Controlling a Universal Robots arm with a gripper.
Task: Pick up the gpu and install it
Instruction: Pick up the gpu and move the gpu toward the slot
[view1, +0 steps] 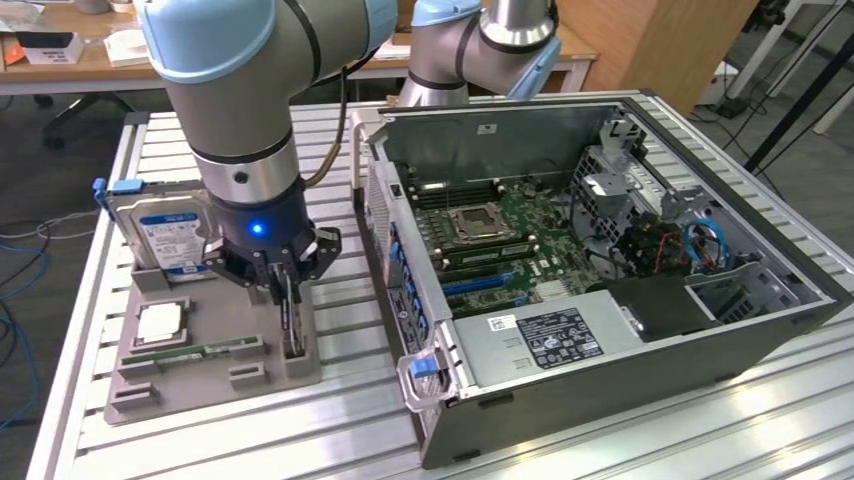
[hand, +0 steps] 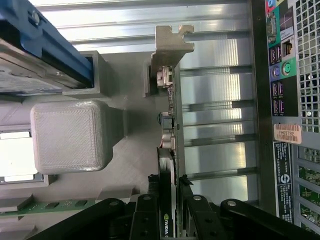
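Observation:
The gpu (view1: 291, 322) stands on edge in a slot of the grey parts tray (view1: 200, 388), at the tray's side nearest the computer case. In the wrist view the gpu (hand: 168, 145) runs away from the camera as a thin edge, ending in its silver bracket (hand: 173, 42). My gripper (view1: 283, 285) has come straight down over the card's top edge. Its black fingers (hand: 187, 190) sit against both faces of the card, and the gripper (hand: 169, 192) looks shut on it. The card still rests in its holder.
The open computer case (view1: 627, 330) lies to the exterior view's right, motherboard (view1: 494, 225) exposed; its rear panel (hand: 285, 100) is close beside the card. The tray also carries a hard drive (view1: 167, 235), a processor (view1: 160, 320) and a memory stick (view1: 200, 352). A second arm (view1: 467, 50) stands behind.

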